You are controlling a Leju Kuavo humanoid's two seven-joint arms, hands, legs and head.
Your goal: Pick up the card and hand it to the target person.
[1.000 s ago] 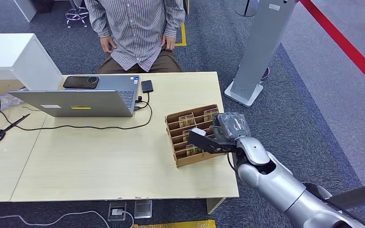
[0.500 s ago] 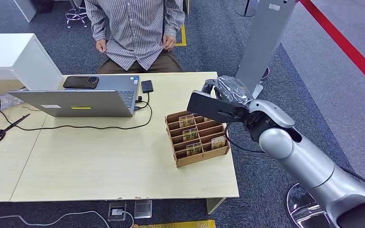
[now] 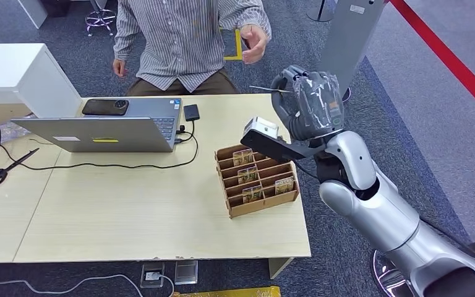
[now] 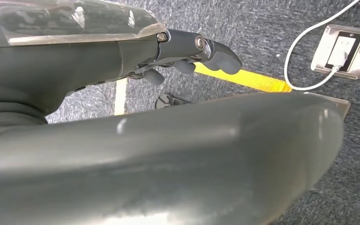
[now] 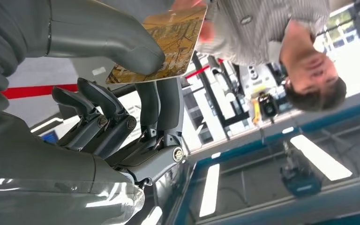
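Note:
My right hand [image 3: 306, 102] is raised above the table's far right edge, pinching a card [image 3: 266, 90] that shows edge-on, pointing toward the person. In the right wrist view the card [image 5: 168, 42], printed in yellow-brown, sits between the thumb and the dark fingers [image 5: 161, 110]. The person [image 3: 185, 37] in a striped shirt sits behind the table with one hand [image 3: 253, 42] lifted, a short gap from the card. My left hand [image 4: 122, 56] hangs over the carpet, its fingers [image 4: 206, 51] apart from the thumb with nothing in them.
A wooden card holder [image 3: 256, 176] with several cards stands below my right forearm. A laptop [image 3: 108, 127] with a phone [image 3: 105, 107] on it, a cable and scissors [image 3: 3, 170] lie on the table [image 3: 130, 210]. A grey pillar [image 3: 340, 62] stands at the right.
My right hand rose from the card holder with a card and moved toward the person. The person lifted a hand from the lap toward the card.

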